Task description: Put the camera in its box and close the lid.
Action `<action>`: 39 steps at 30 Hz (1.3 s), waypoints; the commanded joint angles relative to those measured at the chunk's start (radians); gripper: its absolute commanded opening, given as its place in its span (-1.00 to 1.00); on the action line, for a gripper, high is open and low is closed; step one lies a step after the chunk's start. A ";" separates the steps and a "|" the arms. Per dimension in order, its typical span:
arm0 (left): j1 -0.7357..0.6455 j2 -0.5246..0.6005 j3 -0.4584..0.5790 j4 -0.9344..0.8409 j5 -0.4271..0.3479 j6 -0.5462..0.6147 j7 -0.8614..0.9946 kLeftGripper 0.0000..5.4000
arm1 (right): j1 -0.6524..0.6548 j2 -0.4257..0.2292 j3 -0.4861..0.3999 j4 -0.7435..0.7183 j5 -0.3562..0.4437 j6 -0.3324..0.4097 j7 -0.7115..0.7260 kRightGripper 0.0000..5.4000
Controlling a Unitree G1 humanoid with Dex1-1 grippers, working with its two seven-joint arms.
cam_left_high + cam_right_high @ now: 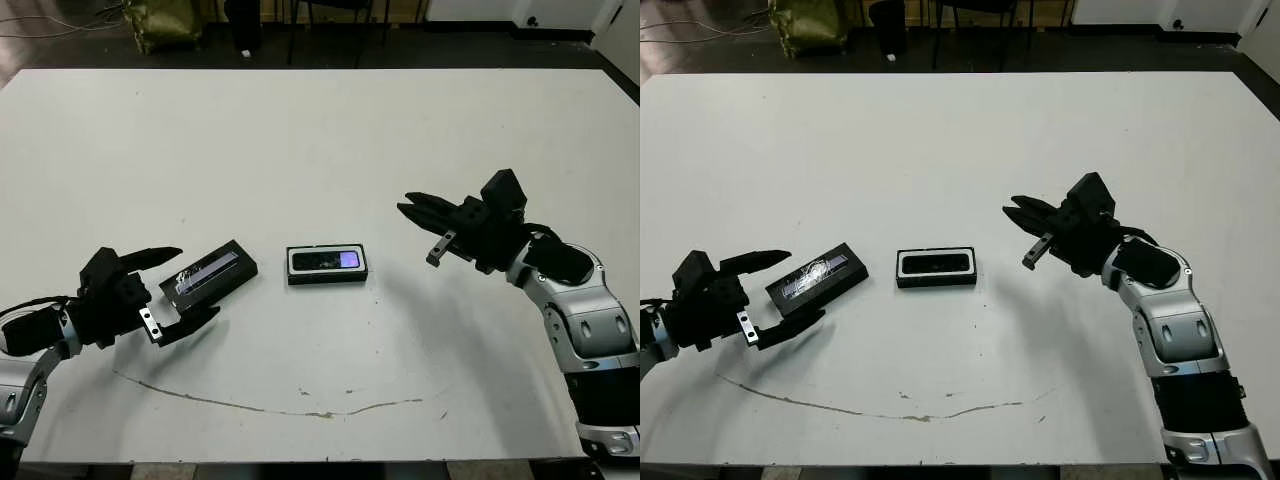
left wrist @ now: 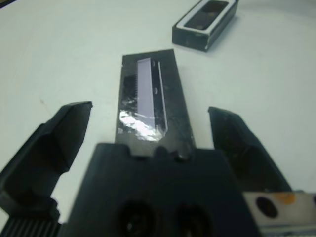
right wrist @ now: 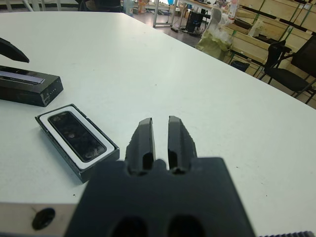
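The camera (image 1: pixel 327 260) lies flat inside the box (image 1: pixel 327 278), a white-lined black tray at the table's middle, its purplish spot towards the right end. Left of it the lid (image 1: pixel 210 272) rests on the table, pale strip up, angled. My left gripper (image 1: pixel 195 283) is open, one finger on each side of the lid's near end; the left wrist view shows the lid (image 2: pixel 150 98) between the fingers (image 2: pixel 64 133) with gaps on both sides. My right gripper (image 1: pixel 408 208) is shut on nothing and hovers to the right of the box, pointing past it.
A thin dark curved mark (image 1: pixel 280 405) runs across the white table near its front edge. A yellowish bag (image 1: pixel 165 22) and chair legs stand on the floor beyond the far edge. The right wrist view shows shelves and a chair (image 3: pixel 291 64) past the table.
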 commanded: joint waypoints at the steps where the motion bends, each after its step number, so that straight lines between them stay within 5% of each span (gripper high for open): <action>1: 0.011 -0.003 -0.008 0.033 0.012 0.002 0.000 0.99 | 0.015 -0.007 -0.002 0.017 0.004 0.000 0.011 -1.00; 23: -0.002 0.018 -0.023 0.061 -0.021 0.090 -0.057 0.99 | 0.016 -0.014 0.005 0.004 -0.014 0.012 0.002 -1.00; 36: 0.031 0.006 -0.005 0.025 -0.003 0.079 -0.004 -0.05 | 0.017 -0.012 0.002 0.013 -0.009 0.006 0.007 -1.00; 39: 0.034 0.011 0.002 0.013 -0.023 0.107 -0.006 -0.14 | 0.020 -0.011 0.000 0.008 -0.006 0.008 0.008 -1.00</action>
